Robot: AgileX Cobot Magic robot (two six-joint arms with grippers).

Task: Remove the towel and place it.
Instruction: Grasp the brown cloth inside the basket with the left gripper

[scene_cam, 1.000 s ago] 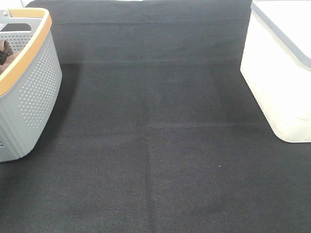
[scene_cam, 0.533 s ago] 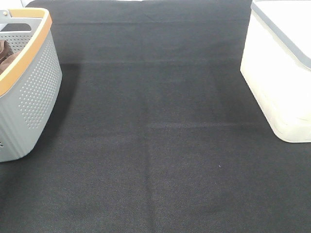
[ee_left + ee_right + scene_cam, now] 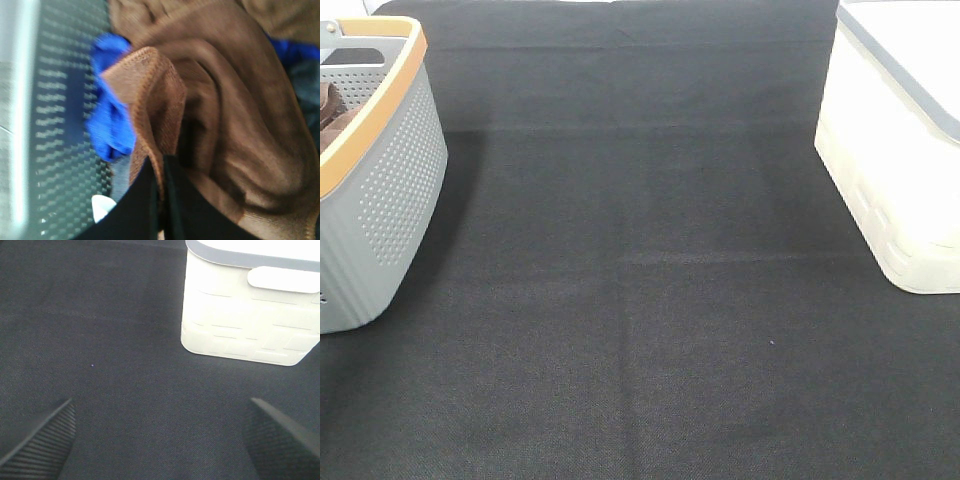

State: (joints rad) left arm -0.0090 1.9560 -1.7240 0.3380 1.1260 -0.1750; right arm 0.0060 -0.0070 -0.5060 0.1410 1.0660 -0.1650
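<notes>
I log 2 claws: left claw point(image 3: 161, 200) clamped on a stitched fold of the brown towel point(image 3: 225, 125), which lies inside the grey basket point(image 3: 390, 190) beside a blue cloth point(image 3: 112, 125); right claw point(image 3: 160, 440) spread apart above the black desk point(image 3: 640, 300) near the white bin point(image 3: 240, 315).

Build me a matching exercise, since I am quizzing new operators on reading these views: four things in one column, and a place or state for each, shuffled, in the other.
Column one
1. grey basket
2. white bin
3. left claw
4. right claw

Column two
A. open, over the black mat
B. at the right edge of the high view
C. shut on a hem of the towel
D. at the left edge of the high view, with an orange rim

Pairs: 1-D, 2-B, 3-C, 4-A
</notes>
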